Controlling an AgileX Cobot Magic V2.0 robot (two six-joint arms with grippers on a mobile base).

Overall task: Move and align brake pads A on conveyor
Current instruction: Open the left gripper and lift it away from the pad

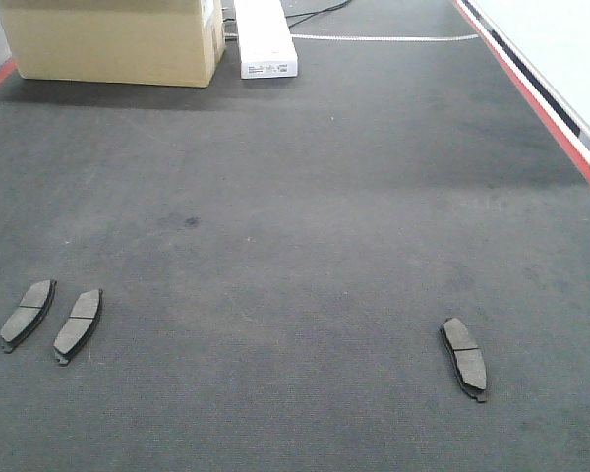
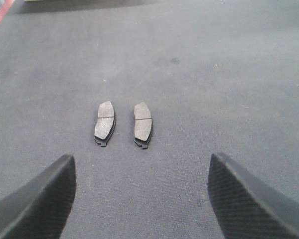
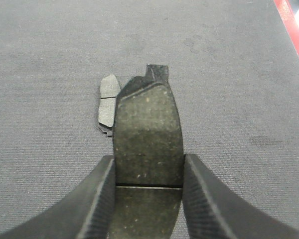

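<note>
Three brake pads A lie grey face up on the dark conveyor point(image 1: 295, 216): two side by side at the near left point(image 1: 28, 314) point(image 1: 79, 324) and one at the near right point(image 1: 464, 357). Neither gripper shows in the front view. In the left wrist view my left gripper point(image 2: 142, 164) is open and empty above the belt. The left pair point(image 2: 105, 122) point(image 2: 143, 123) lies parallel a short way ahead of it. My right gripper point(image 3: 148, 162) is shut on a fourth pad point(image 3: 148, 129), held by its long edges above the belt. Another pad point(image 3: 108, 102) lies just beyond it to the left.
A cardboard box point(image 1: 113, 39) and a white oblong unit point(image 1: 265, 39) stand at the far end of the belt. The red side edge point(image 1: 541, 108) runs along the right, with a white wall panel beyond. A red strip point(image 2: 0, 15) marks the left edge.
</note>
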